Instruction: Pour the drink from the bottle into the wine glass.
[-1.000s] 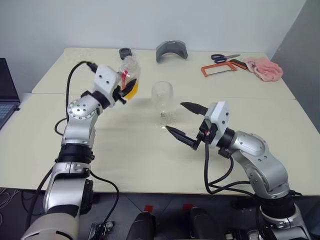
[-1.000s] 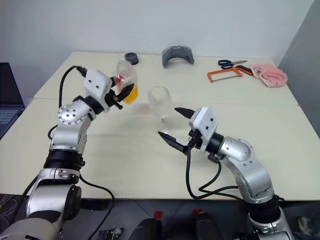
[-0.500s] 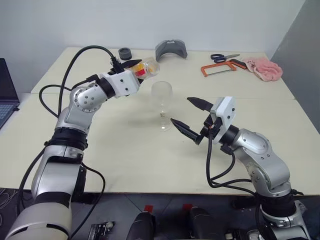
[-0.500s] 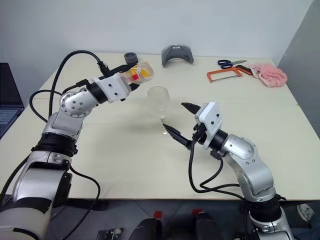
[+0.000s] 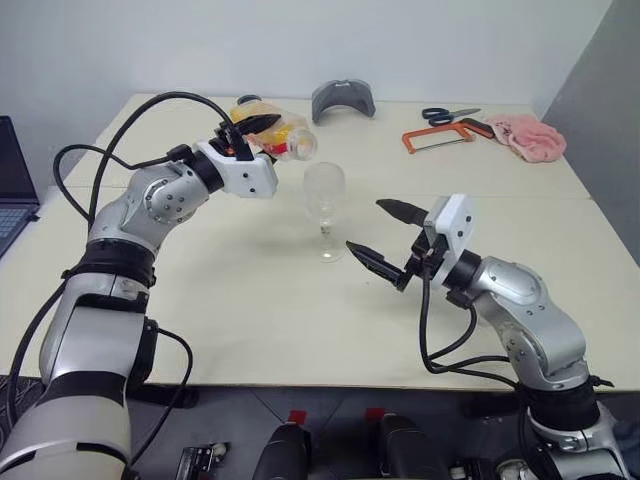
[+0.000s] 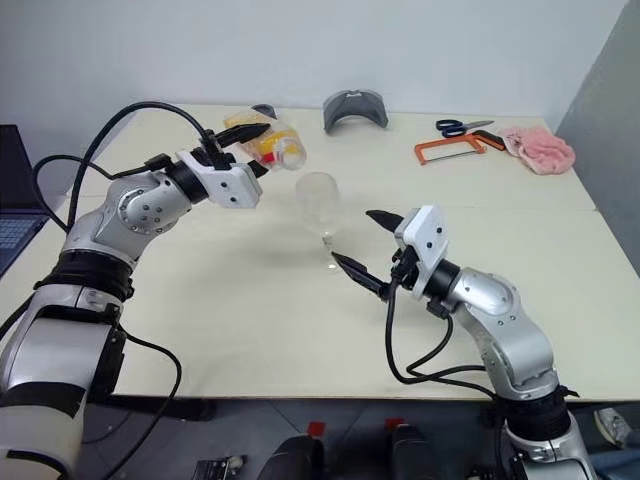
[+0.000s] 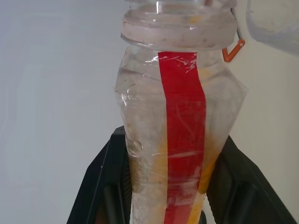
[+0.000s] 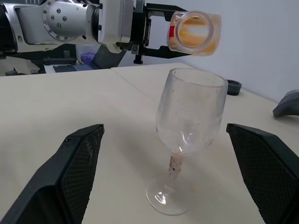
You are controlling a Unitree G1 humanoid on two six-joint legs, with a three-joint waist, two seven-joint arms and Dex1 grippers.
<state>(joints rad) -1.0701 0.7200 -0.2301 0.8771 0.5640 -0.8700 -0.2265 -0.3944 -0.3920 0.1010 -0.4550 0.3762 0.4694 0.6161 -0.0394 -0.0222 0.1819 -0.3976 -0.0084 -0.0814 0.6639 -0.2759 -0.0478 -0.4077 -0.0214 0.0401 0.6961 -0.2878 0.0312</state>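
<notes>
Left pincer (image 5: pixel 252 128) around tipped bottle (image 5: pixel 283 140)

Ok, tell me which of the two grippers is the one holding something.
The left gripper: it is shut on the bottle, tipped mouth-first toward the wine glass. The right gripper is open and empty beside the glass's stem.

The light is bright and even, coming from above. Soft, pale shadows lie on the table (image 5: pixel 250 300). The head views look sharp. Up close, the bottle (image 7: pixel 177 140) looks a little fuzzy, with small shiny spots.
</notes>
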